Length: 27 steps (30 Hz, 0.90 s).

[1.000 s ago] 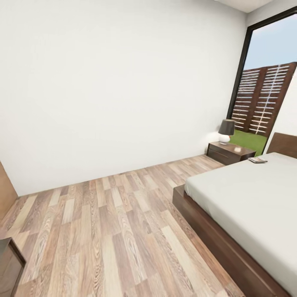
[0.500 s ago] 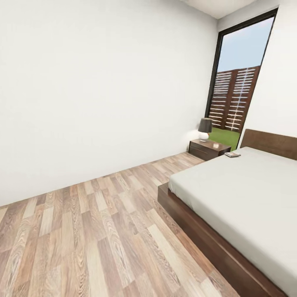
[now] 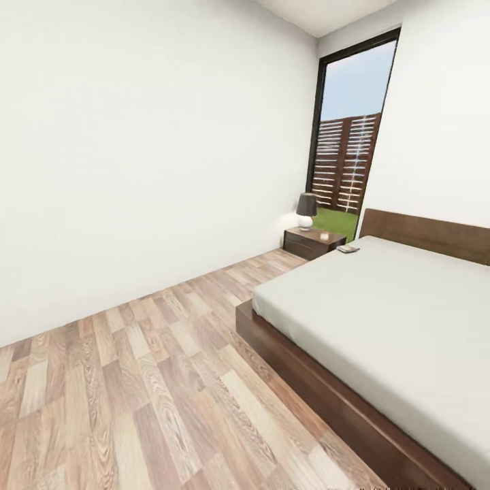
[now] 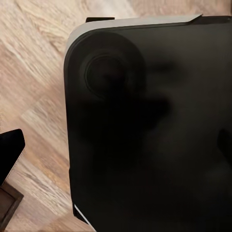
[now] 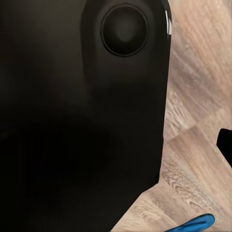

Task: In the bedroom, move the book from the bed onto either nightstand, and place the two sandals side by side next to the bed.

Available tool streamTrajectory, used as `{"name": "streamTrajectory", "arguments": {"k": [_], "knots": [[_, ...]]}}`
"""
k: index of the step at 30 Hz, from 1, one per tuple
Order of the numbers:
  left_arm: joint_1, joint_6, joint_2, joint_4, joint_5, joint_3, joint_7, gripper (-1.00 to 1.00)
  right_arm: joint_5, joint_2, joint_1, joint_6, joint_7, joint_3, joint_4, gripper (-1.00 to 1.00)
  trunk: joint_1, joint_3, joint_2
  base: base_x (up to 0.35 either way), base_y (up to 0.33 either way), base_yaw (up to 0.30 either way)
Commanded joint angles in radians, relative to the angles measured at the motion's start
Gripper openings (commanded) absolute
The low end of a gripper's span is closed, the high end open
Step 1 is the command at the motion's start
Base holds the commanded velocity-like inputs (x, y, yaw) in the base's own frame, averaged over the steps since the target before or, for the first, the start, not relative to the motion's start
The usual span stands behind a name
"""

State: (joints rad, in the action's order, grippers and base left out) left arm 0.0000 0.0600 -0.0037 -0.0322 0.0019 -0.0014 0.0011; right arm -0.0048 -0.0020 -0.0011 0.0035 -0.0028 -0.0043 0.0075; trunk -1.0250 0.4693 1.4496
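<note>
The bed fills the right of the head view, with a whitish mattress, a dark brown frame and a brown headboard. The book lies on the mattress's far left corner, near the headboard. Just beyond that corner stands the nightstand, against the left wall. In the right wrist view part of one blue sandal lies on the wood floor beside the robot's black body. One dark finger of my left gripper and one finger of my right gripper show at the frame edges; their jaws cannot be judged.
A lamp with a dark shade stands on the nightstand. Behind it is a tall dark-framed window. Wood-plank floor runs between the white left wall and the bed. A dark wooden corner shows in the left wrist view.
The head camera has turned right, so the whole picture has slid left. The bed, headboard and window show more fully. The low dark furniture at the left edge has left the frame.
</note>
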Motion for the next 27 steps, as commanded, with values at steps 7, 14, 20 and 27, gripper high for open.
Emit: {"name": "streamTrajectory", "arguments": {"k": [7,14,20,27], "knots": [[0.0,0.003,-0.001,0.0,0.0,0.0,0.0,1.0,0.0,-0.001,0.0,0.0,0.0,0.0,0.0,1.0,0.0,0.001,0.0,0.0,0.0,-0.283],[0.0,0.003,0.0,0.001,0.0,0.0,0.0,1.0,0.0,0.0,0.0,0.0,-0.002,0.0,0.0,1.0,0.0,0.001,0.0,0.0,0.0,-0.283],[0.0,0.002,0.0,0.001,0.0,0.0,0.0,1.0,0.0,0.001,0.0,0.0,-0.002,0.001,0.0,1.0,0.0,0.001,0.0,0.0,0.0,-0.283],[0.0,0.001,-0.001,0.002,0.0,-0.002,-0.001,1.0,0.0,0.001,0.0,0.0,-0.002,0.001,0.0,1.0,0.0,0.001,0.0,0.0,0.0,-0.28]]}}
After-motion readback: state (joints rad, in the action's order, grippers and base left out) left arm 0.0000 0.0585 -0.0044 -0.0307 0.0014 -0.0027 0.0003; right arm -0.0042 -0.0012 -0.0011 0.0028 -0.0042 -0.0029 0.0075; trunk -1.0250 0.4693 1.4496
